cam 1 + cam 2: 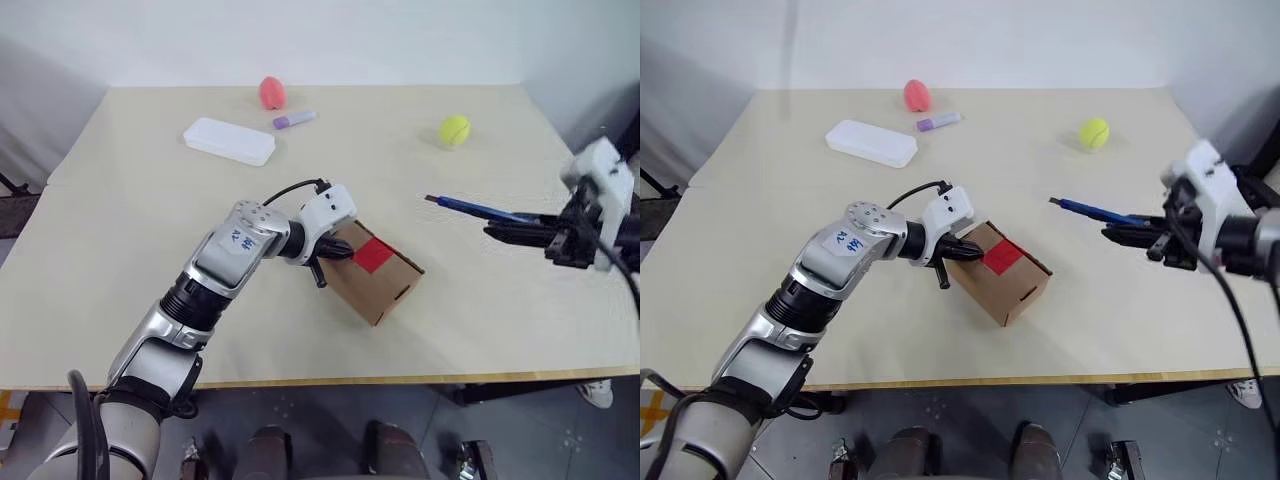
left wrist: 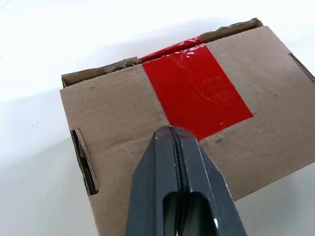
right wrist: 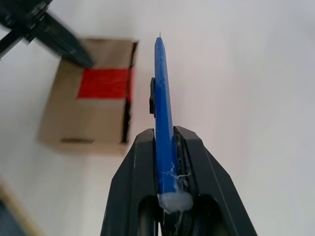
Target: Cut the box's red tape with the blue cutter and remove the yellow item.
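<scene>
While the left gripper (image 1: 962,249) rests closed on the top of the box (image 1: 1005,272), tips at the near end of the red tape (image 1: 1002,256), the right gripper (image 1: 1130,235) holds the blue cutter (image 1: 1092,212) clamped between its fingers, hovering above the counter (image 1: 760,230) well to the right of the box with the tip aimed back toward it. The box sits a little toward the near edge of the counter, turned at an angle, flaps down and the tape slit along the seam at the lid's edge. The yellow item to be removed is not to be seen; presumably it is inside.

The step in hand seems to be putting the cutter down, the tape being cut. Done well, the cutter should come to rest on the bare counter, clear of the box, while the left gripper stays on the box. Its tips sit right at the tape.

Between cutter and box the counter lies bare. A tennis ball (image 1: 1094,133), white case (image 1: 871,143), purple marker (image 1: 938,122) and pink object (image 1: 917,95) lie toward the far edge, well apart.
</scene>
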You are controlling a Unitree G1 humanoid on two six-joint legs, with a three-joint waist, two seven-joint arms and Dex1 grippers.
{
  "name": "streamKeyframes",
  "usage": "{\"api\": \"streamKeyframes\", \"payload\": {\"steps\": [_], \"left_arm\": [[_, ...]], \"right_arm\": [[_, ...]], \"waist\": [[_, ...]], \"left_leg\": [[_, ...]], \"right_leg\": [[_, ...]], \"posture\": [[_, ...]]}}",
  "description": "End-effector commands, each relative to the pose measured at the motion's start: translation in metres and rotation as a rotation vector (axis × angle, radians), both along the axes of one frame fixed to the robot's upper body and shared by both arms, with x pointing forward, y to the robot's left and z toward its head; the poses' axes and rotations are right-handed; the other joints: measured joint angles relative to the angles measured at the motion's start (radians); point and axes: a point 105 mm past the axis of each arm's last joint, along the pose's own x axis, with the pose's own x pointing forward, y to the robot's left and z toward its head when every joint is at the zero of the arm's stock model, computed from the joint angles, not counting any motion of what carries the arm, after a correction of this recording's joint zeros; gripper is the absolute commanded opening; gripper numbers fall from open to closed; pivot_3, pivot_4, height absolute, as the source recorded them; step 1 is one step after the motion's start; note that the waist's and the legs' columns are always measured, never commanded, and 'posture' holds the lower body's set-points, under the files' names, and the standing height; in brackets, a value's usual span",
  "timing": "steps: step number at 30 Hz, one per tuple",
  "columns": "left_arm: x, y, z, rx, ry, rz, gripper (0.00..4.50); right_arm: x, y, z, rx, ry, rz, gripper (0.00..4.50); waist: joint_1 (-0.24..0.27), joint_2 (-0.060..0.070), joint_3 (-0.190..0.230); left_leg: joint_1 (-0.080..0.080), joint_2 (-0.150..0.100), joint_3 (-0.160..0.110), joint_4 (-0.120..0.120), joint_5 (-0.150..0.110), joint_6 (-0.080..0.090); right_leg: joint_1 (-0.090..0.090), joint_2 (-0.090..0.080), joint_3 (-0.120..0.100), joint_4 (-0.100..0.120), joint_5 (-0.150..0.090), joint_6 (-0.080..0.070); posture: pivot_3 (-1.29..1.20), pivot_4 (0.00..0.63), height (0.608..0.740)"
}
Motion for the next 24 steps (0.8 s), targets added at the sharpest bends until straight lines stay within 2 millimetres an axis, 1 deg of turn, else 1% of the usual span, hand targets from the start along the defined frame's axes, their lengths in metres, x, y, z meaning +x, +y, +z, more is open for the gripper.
{"api": "streamKeyframes", "payload": {"steps": [1,3,4,5,6,8,12,13,15,17,19,21,23,24], "left_arm": [[0.006,0.014,-0.025,0.073,0.058,0.059,0.00],[0.007,0.015,-0.022,0.059,0.049,0.053,0.00],[0.008,0.015,-0.020,0.053,0.043,0.049,0.00],[0.009,0.016,-0.017,0.041,0.036,0.045,0.00],[0.009,0.017,-0.015,0.034,0.032,0.042,0.00],[0.009,0.020,-0.009,0.014,0.023,0.036,0.00],[0.006,0.030,0.007,-0.033,0.008,0.013,0.00],[0.005,0.032,0.011,-0.045,0.010,0.009,0.00],[-0.002,0.047,0.022,-0.069,0.042,-0.008,0.00],[-0.010,0.063,0.028,-0.071,0.080,-0.023,0.00],[-0.018,0.077,0.032,-0.069,0.115,-0.028,0.00],[-0.025,0.089,0.038,-0.080,0.152,-0.024,0.00],[-0.031,0.100,0.041,-0.075,0.180,-0.019,0.00],[-0.033,0.103,0.041,-0.073,0.191,-0.014,0.00]], "right_arm": [[0.011,-0.027,-0.019,0.008,-0.144,-0.120,0.18],[0.012,-0.039,-0.059,-0.038,-0.109,-0.161,0.18],[0.012,-0.043,-0.072,-0.057,-0.107,-0.176,0.18],[0.014,-0.048,-0.085,-0.056,-0.106,-0.199,0.53],[0.015,-0.051,-0.092,-0.053,-0.109,-0.213,0.89],[0.021,-0.060,-0.098,-0.008,-0.116,-0.284,1.34],[0.027,-0.062,-0.095,0.019,-0.160,-0.290,1.34],[0.027,-0.062,-0.094,0.016,-0.165,-0.285,1.45],[0.029,-0.063,-0.082,0.010,-0.200,-0.272,1.45],[0.031,-0.062,-0.070,-0.021,-0.234,-0.250,1.45],[0.032,-0.056,-0.059,-0.051,-0.261,-0.211,1.45],[0.034,-0.045,-0.047,-0.069,-0.285,-0.158,1.45],[0.035,-0.029,-0.036,-0.076,-0.297,-0.085,1.45],[0.036,-0.025,-0.033,-0.076,-0.302,-0.066,1.45]], "waist": [[0.000,0.001,0.000],[0.003,0.001,0.000],[0.001,0.001,0.000],[-0.002,0.002,0.001],[-0.003,0.003,0.001],[-0.008,0.005,0.002],[-0.014,0.008,0.004],[-0.015,0.008,0.004],[-0.019,0.009,0.005],[-0.024,0.011,0.007],[-0.028,0.011,0.009],[-0.027,0.010,0.010],[-0.028,0.010,0.011],[-0.028,0.009,0.012]], "left_leg": [[0.000,0.000,0.000,0.000,0.000,0.000],[0.001,0.000,0.000,0.000,0.000,0.000],[0.001,0.000,0.000,0.000,0.000,0.000],[0.000,0.000,0.001,0.000,0.000,0.000],[0.001,0.000,0.001,0.000,0.000,0.000],[0.002,0.000,0.001,0.000,0.001,0.000],[0.002,0.000,0.002,0.000,0.001,0.000],[0.001,0.000,0.002,-0.001,0.001,0.000],[0.001,0.000,0.002,-0.002,0.001,0.000],[-0.001,0.000,0.002,-0.002,0.001,0.000],[-0.001,0.000,0.002,-0.003,0.001,0.000],[-0.001,0.000,0.002,-0.003,0.001,0.000],[-0.002,0.000,0.002,-0.003,0.001,0.000],[-0.002,0.000,0.002,-0.003,0.001,0.000]], "right_leg": [[0.000,0.000,0.000,0.000,0.000,0.000],[0.000,0.000,0.000,0.000,0.000,0.000],[0.000,0.000,0.000,0.000,0.000,0.000],[0.000,0.000,0.000,0.000,0.000,0.000],[0.000,0.000,0.001,0.000,0.000,0.000],[0.000,0.000,0.002,0.001,0.001,0.000],[-0.001,0.000,0.002,0.001,0.001,-0.001],[-0.001,0.000,0.002,0.001,0.001,-0.001],[-0.002,0.000,0.002,0.000,0.001,0.000],[-0.004,0.000,0.002,0.000,0.001,0.000],[-0.004,0.000,0.002,0.000,0.001,0.000],[-0.004,0.000,0.001,0.000,0.001,0.000],[-0.004,0.000,0.001,0.000,0.001,0.000],[-0.004,0.000,0.002,0.000,0.001,0.000]], "posture": [[0.00,0.150,0.740],[0.00,0.150,0.740],[0.00,0.150,0.740],[0.00,0.150,0.740],[0.00,0.150,0.740],[0.00,0.150,0.740],[0.00,0.150,0.740],[0.00,0.150,0.740],[0.00,0.150,0.740],[0.00,0.150,0.740],[0.00,0.150,0.740],[0.00,0.150,0.740],[0.00,0.150,0.740],[0.00,0.150,0.740]]}}
